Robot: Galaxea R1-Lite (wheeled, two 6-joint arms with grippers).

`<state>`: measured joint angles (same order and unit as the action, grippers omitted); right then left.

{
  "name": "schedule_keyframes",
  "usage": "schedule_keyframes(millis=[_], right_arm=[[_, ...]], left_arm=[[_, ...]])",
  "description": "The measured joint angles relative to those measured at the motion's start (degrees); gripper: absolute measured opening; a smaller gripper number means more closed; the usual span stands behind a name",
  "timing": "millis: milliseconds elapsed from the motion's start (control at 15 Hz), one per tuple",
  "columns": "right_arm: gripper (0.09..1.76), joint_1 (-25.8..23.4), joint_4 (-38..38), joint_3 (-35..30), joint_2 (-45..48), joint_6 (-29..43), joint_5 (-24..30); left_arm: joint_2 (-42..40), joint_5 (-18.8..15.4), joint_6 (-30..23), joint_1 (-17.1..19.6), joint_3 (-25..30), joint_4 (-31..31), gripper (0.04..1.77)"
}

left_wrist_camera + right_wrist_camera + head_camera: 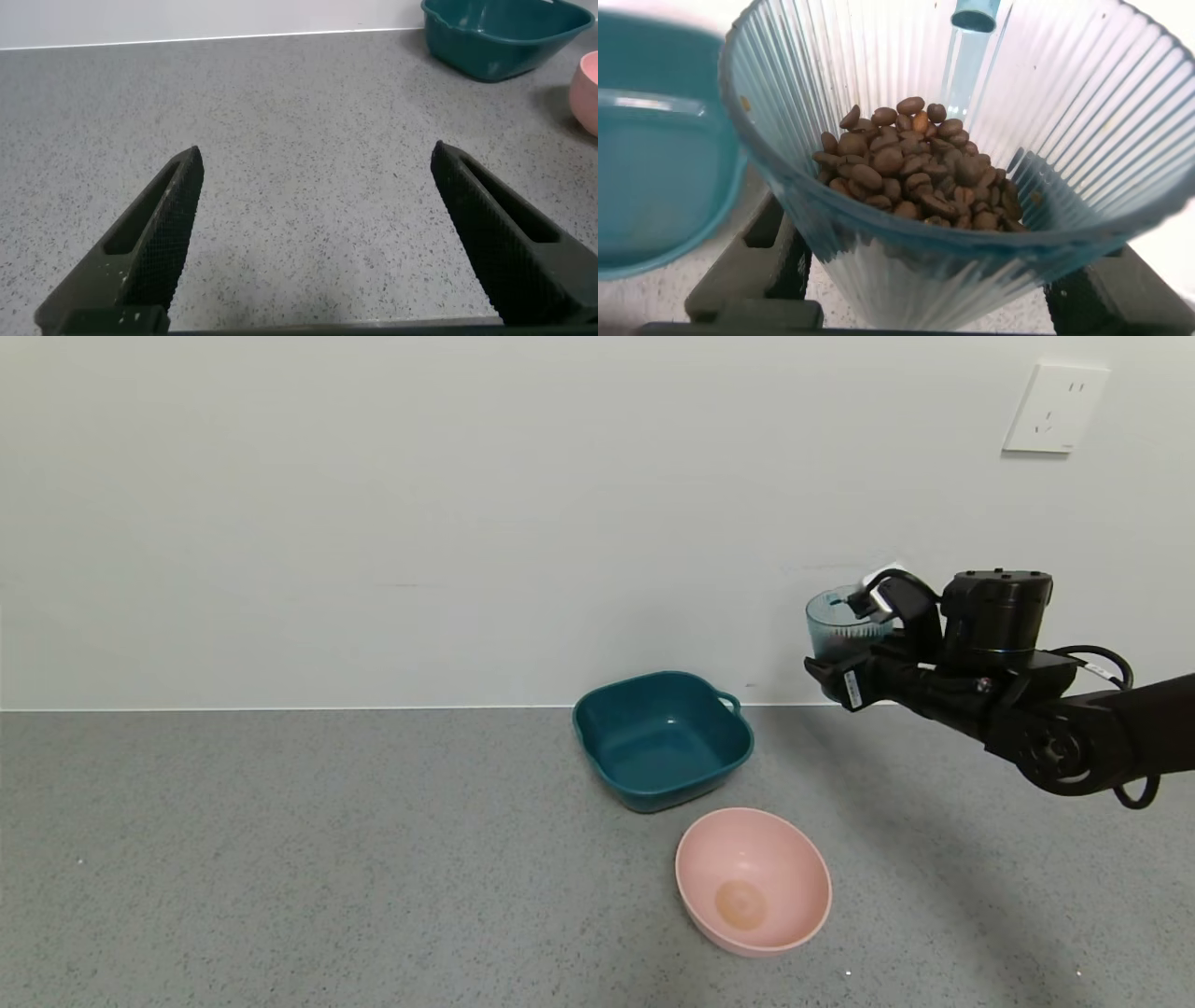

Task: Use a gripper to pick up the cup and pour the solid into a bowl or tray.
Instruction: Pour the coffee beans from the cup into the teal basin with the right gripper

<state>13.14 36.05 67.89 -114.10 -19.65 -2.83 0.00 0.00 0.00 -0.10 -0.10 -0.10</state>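
My right gripper is shut on the ribbed grey-blue cup and holds it well above the table, to the right of the dark teal basin. In the right wrist view the cup fills the frame with brown bean-like pieces heaped in its bottom, and the teal basin's rim shows beside it. The basin looks empty. My left gripper is open over bare table, away from the basin.
A round pink bowl sits on the grey speckled table in front of the teal basin, also at the edge of the left wrist view. A white wall with a socket stands behind.
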Motion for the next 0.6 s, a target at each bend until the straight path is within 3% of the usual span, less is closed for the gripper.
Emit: schedule_keyframes(millis=[400,600], right_arm=[[1.37,4.19,-10.83,5.92,-0.73,-7.30,-0.83],[1.37,6.01,-15.93,10.22,-1.74,-9.07,-4.06]], left_arm=[[0.00,0.00,0.00,0.00,0.00,-0.01,1.75],[0.00,0.00,0.00,0.00,0.00,0.00,1.75]])
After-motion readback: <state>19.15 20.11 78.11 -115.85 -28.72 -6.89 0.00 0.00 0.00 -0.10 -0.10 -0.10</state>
